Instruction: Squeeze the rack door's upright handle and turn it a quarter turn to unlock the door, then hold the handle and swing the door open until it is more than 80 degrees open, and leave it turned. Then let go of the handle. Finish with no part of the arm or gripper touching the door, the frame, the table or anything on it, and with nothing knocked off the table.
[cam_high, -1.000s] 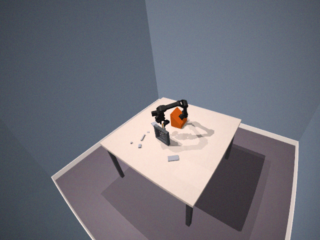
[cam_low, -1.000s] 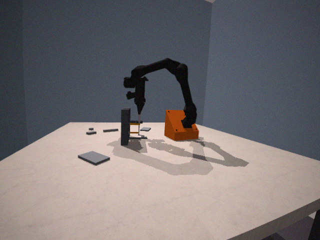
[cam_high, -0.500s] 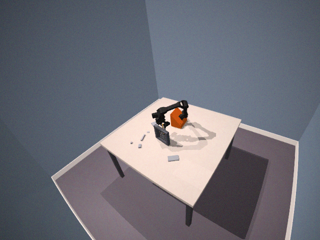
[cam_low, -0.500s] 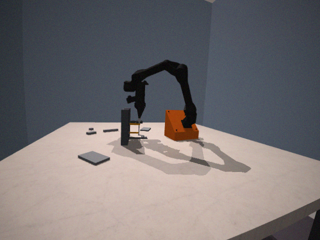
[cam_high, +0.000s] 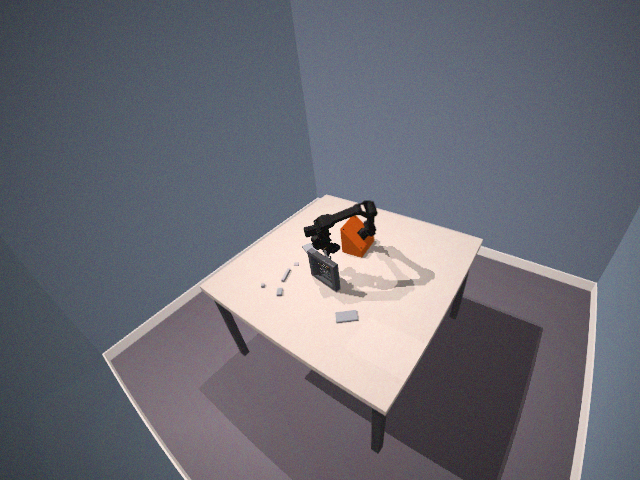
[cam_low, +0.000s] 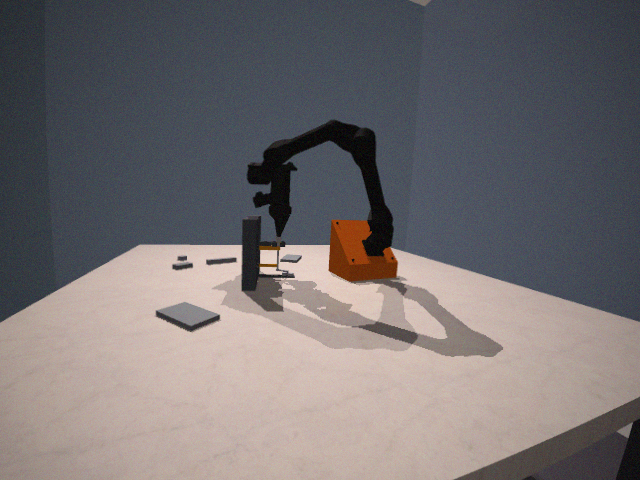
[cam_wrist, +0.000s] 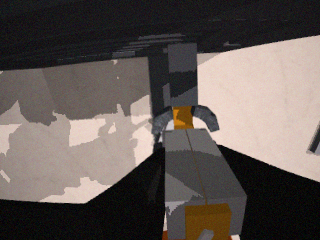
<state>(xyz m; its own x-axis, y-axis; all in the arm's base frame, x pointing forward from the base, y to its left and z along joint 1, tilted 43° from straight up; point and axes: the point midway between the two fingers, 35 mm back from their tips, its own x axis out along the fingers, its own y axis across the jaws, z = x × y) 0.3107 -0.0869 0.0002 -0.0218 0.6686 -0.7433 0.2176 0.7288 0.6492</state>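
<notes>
The dark grey rack (cam_high: 337, 281) (cam_low: 250, 253) (cam_wrist: 100, 30) stands upright on the table. Its door shows no clear gap from the frame; the exterior camera sees it edge-on. The upright handle (cam_low: 278, 259) (cam_wrist: 195, 165) stands off the door on orange arms, on the side facing the arm's base. In the wrist view its two grey halves are pressed together, with a thin line between them. My gripper (cam_low: 279, 236) (cam_wrist: 188, 154) points down over the handle, with black fingers against both its sides: shut on it. The rack and arm hide the handle in the top view.
The orange arm base (cam_high: 352, 240) (cam_low: 356, 253) stands behind the handle side. A flat grey slab (cam_high: 346, 316) (cam_low: 187, 315) lies off one end of the rack. A grey bar (cam_high: 285, 274) (cam_low: 221, 260) and small blocks lie beyond the rack's far side.
</notes>
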